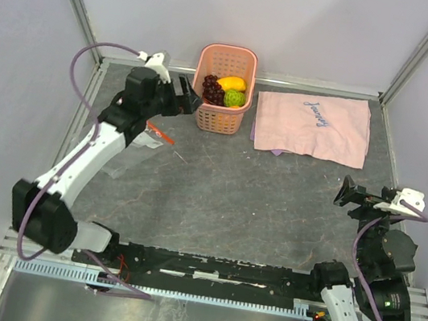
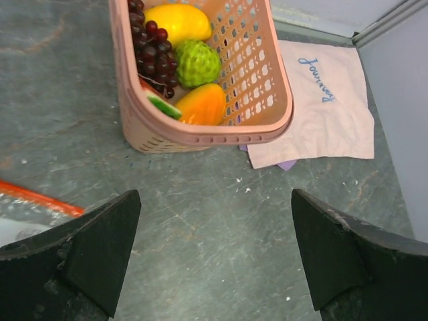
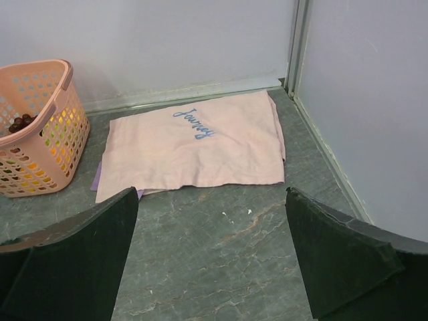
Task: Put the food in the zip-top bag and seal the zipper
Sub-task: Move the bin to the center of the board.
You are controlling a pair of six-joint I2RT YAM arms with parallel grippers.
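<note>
- Left gripper [image 2: 214, 197]: hangs spread wide just short of the pink basket [image 2: 200, 137], with nothing between the fingers.
- Right gripper [image 3: 210, 194]: likewise spread wide and empty, near the right edge, facing the pink cloth [image 3: 194, 144] in the far right corner.
- Food: lies entirely in the basket at the middle of the far edge. On top are the yellow mango [image 2: 177, 20], dark grapes [image 2: 150, 50] and bumpy green fruit [image 2: 197, 63]. Lower, against the near wall, are the orange fruit [image 2: 200, 103] and watermelon slice [image 2: 160, 103].
- Zip-top bag [image 1: 140, 137]: lies flat toward the left edge, partly hidden under the left arm and well apart from the basket. Shows its zipper [image 2: 37, 197] as a thin red-orange strip. Impossible to tell whether the mouth is open or shut.
- Nothing bagged yet, so probably the very start, with a first pick from the basket due.
- Handling of the fruits, as a judgement: light, hard and smooth, so likely to roll or pop out of a shallow pinch. Best taken from above, across the widest part. Mango and green fruit look the easiest to reach, while the slice sits wedged low and awkward.
- Handling of the bag, also a judgement: thin, limp and slippery, so apt to slide on the surface and collapse when poked. Best pinched at the stiffer zipper strip — one lip only — to lift the mouth open while the other arm feeds fruit in.
</note>
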